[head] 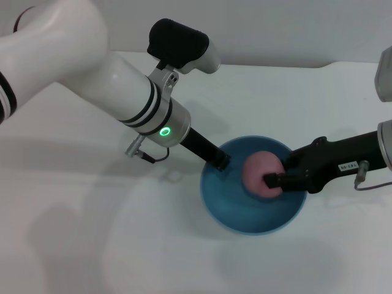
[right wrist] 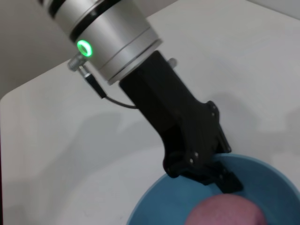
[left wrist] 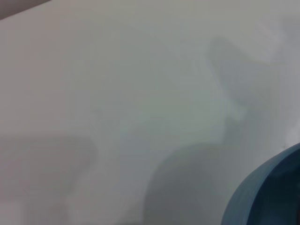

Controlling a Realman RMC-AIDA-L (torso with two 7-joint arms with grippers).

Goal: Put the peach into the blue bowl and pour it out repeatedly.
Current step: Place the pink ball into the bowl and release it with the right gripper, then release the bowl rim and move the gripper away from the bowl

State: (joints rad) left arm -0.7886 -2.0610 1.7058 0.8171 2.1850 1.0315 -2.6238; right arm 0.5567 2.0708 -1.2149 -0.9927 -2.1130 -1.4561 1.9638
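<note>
peach (head: 260, 173): we are seeing it held over the inside of the blue bowl (head: 245, 214), on the side nearer our right arm. From the head view we cannot tell whether it is touching the bowl floor or hanging just above it.
right claw (head: 274, 178): we have our nearly shut fingers against the peach's side, one dark finger showing on its near side, the arm reaching in from the right.
left claw (head: 220, 162): we are gripping the bowl's rim on the far left side; the right wrist view shows the black claw (right wrist: 220, 176) pressed together on the rim of the bowl (right wrist: 154, 206), with the peach (right wrist: 225, 211) close below it.
bowl: we are seeing it sitting on the white bench (head: 92, 233), looking slightly tipped, though we cannot be sure.
left wrist view: we are only getting bare bench and a slice of blue bowl (left wrist: 267, 197).
handling, peach: we are judging it light, matte and grippy, round enough to roll once let go; holding across the widest part looks right.
handling, bowl: we are judging it glossy, stiff and slippery, so a rim pinch could slide when tipping.
step: we are judging this as the drop-in, with the release not yet done.
</note>
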